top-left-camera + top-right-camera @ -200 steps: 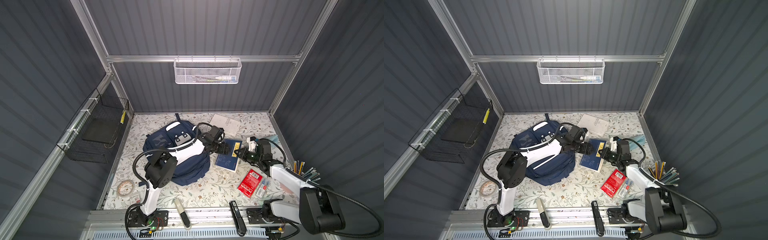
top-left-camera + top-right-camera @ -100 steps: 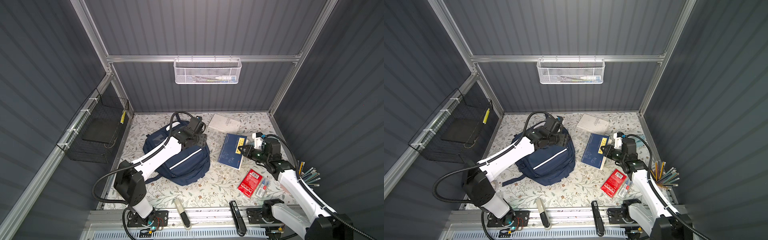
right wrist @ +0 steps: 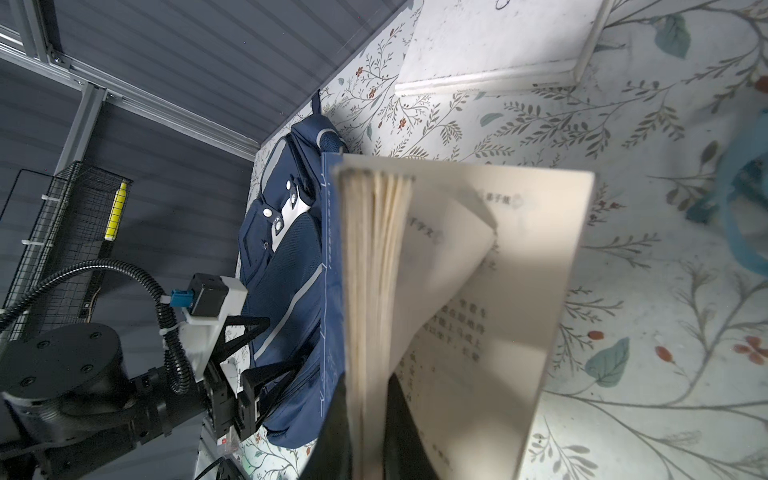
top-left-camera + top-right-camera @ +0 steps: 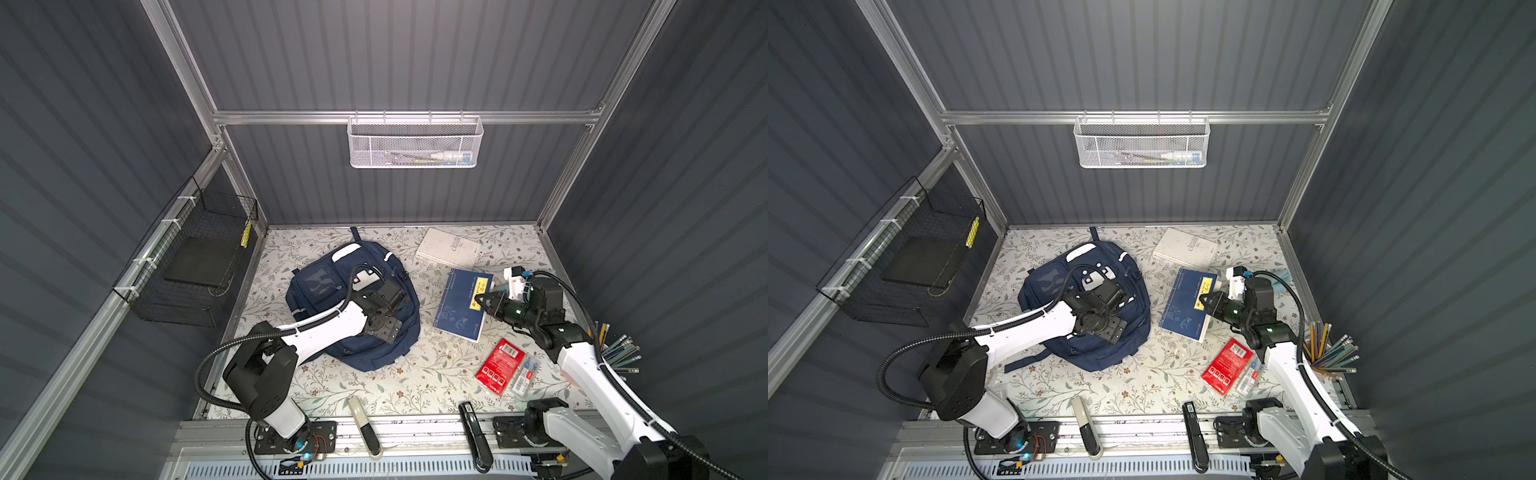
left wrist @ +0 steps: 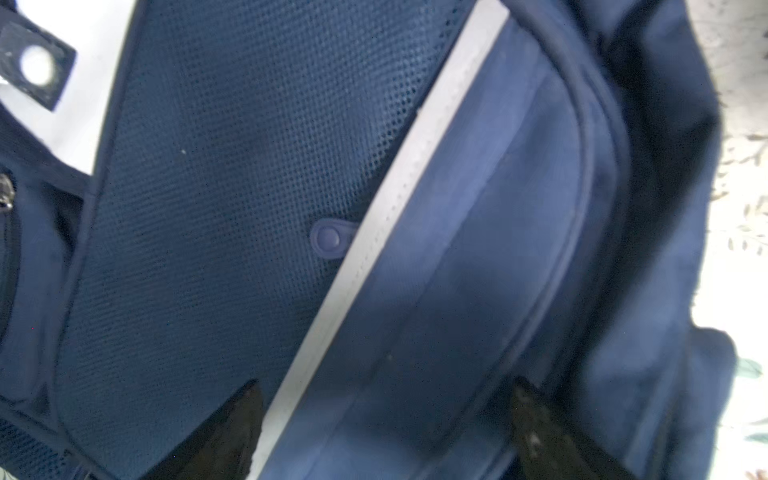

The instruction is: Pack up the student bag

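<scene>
The student bag (image 4: 316,282) (image 4: 1050,282) is seen lying flat on the flowered table (image 4: 374,386), left of the middle, with its top loop turned toward the back wall. Its front, with the white patch and pale stripes, is turned upward. The left gripper (image 4: 382,320) is held over the lower half of the bag, and the arm behind it is stretched across the bag's near side.

In the left wrist view the frame is filled by the bag (image 5: 208,208). There the left gripper (image 5: 382,415) is shown with its jaws spread wide. One dark fingertip (image 5: 232,415) is placed over the mesh panel and the other over the plain cloth beyond a pale stripe. Nothing is held between them. Whether the tips touch the cloth cannot be told.

The right gripper (image 4: 482,299) (image 4: 1205,300) is closed on the right-hand edge of a blue book (image 4: 457,307) (image 4: 1183,307), which is found just to the right of the bag. In the right wrist view the book (image 3: 478,291) is seen pinched at its page edge by the gripper (image 3: 365,432), with the pages fanned and the lowest leaves hanging loose.

A white book (image 4: 446,249) (image 3: 498,37) is laid behind the blue one, near the back wall. A red packet (image 4: 498,365) and a bunch of pencils (image 4: 619,353) are seen beside the right arm.
</scene>
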`<state>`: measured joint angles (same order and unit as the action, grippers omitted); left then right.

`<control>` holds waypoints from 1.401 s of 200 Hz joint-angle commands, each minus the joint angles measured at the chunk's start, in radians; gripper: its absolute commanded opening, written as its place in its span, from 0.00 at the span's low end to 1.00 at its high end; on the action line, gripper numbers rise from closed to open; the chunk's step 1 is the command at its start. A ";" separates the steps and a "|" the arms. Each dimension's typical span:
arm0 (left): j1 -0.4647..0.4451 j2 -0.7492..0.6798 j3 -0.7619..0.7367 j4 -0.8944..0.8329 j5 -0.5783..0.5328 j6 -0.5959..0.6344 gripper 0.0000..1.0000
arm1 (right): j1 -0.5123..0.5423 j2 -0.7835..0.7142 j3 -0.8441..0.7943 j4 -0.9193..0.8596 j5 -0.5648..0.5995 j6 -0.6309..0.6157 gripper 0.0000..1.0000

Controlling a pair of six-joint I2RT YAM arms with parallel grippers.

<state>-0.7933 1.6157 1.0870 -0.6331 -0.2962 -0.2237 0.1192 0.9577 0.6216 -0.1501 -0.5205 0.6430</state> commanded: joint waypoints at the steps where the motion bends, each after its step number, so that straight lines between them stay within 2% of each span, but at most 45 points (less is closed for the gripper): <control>1: -0.001 0.049 -0.006 0.047 -0.029 0.011 0.87 | -0.003 -0.020 0.002 0.015 -0.024 0.005 0.00; 8: -0.001 0.058 -0.001 0.056 -0.019 0.011 0.74 | -0.003 -0.020 -0.001 0.014 -0.024 0.006 0.00; 26: -0.001 0.053 0.034 0.049 -0.008 0.011 0.19 | 0.000 -0.017 -0.011 0.026 -0.030 0.024 0.00; 34: 0.000 0.040 0.068 0.018 -0.014 0.011 0.00 | 0.000 -0.015 -0.015 0.034 -0.036 0.036 0.00; 56: 0.018 -0.028 0.195 -0.083 -0.065 0.009 0.00 | 0.022 -0.010 -0.030 0.075 -0.048 0.077 0.00; 88: 0.074 -0.128 0.318 -0.102 0.046 0.011 0.00 | 0.122 0.025 -0.027 0.162 -0.037 0.152 0.00; 97: 0.089 -0.132 0.378 -0.112 0.070 0.015 0.00 | 0.163 0.039 -0.022 0.196 -0.025 0.181 0.00; 120: 0.130 -0.129 0.424 -0.137 0.109 0.014 0.00 | 0.288 0.117 0.022 0.290 0.010 0.242 0.00; 150: 0.183 -0.134 0.433 -0.108 0.220 -0.020 0.00 | 0.385 0.335 0.095 0.454 0.041 0.322 0.00; 169: 0.189 -0.126 0.461 -0.109 0.243 -0.037 0.00 | 0.427 0.487 0.184 0.527 0.059 0.335 0.00; 191: 0.191 -0.118 0.490 -0.114 0.260 -0.036 0.00 | 0.461 0.633 0.280 0.657 0.025 0.388 0.00; 207: 0.205 -0.108 0.510 -0.126 0.262 -0.033 0.00 | 0.478 0.699 0.331 0.669 0.038 0.406 0.00; 235: 0.210 -0.096 0.524 -0.127 0.297 -0.043 0.00 | 0.512 0.846 0.474 0.608 0.100 0.364 0.00; 275: 0.210 -0.109 0.540 -0.126 0.318 -0.062 0.00 | 0.527 1.088 0.664 0.607 0.174 0.490 0.00; 280: 0.210 -0.108 0.541 -0.125 0.323 -0.066 0.00 | 0.530 1.118 0.692 0.603 0.212 0.503 0.00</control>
<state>-0.5823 1.5280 1.5597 -0.8131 -0.0254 -0.2600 0.6415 1.9690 1.2060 0.4240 -0.3916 1.0576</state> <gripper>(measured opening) 0.067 0.112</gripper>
